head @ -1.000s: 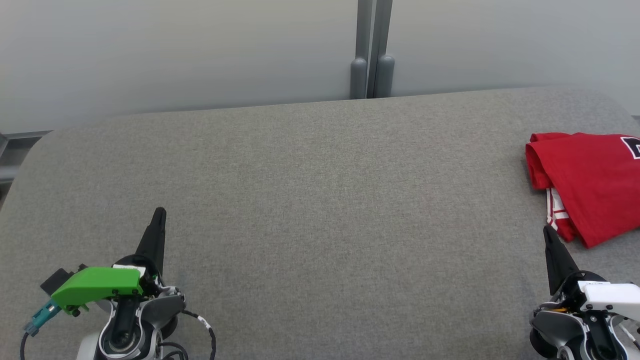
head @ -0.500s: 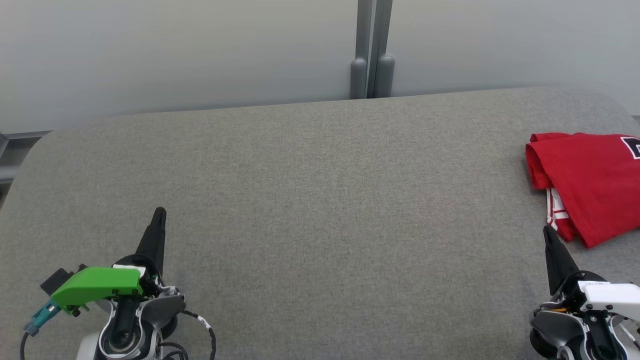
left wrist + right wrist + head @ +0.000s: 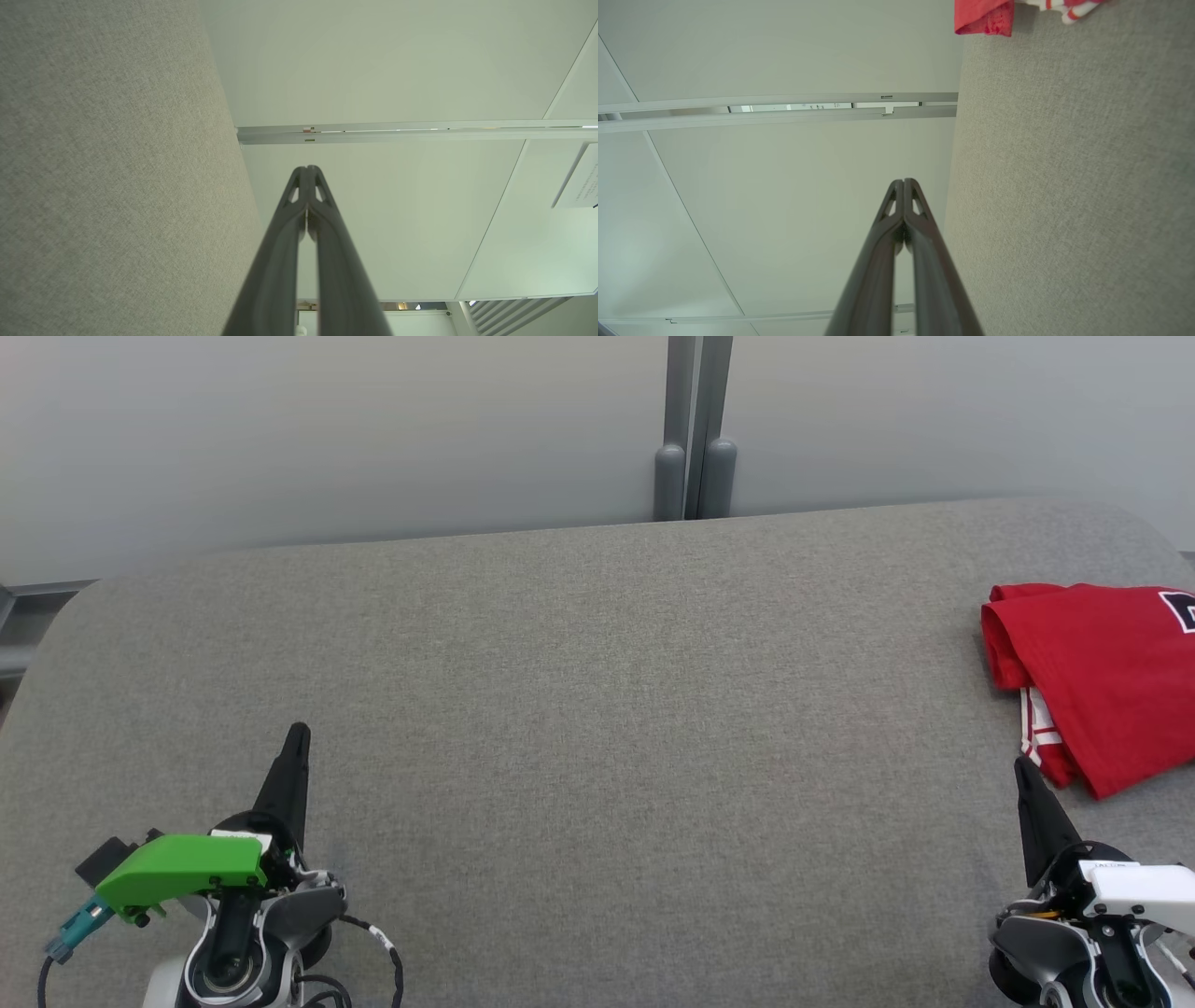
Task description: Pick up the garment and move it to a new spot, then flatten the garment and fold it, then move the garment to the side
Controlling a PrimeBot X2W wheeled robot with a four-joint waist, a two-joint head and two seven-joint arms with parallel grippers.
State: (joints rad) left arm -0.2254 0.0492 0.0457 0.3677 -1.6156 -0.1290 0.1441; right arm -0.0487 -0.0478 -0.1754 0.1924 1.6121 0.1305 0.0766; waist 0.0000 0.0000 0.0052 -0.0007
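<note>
Nothing is shifting since before — left gripper (image 3: 297,733) and right gripper (image 3: 1020,765) are idling, fingers together, with the folded garment (image 3: 1102,672) lying at the desk's (image 3: 597,709) right side — seemingly finishing, no further move needed.

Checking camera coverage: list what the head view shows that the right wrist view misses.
Head view adds the left gripper, shut, its green cover, and the black print on the folded red shirt. Right wrist view adds a see-through gap in a wall rail. Both show the right gripper, shut, the shirt's striped trim and the grey fabric table.
</note>
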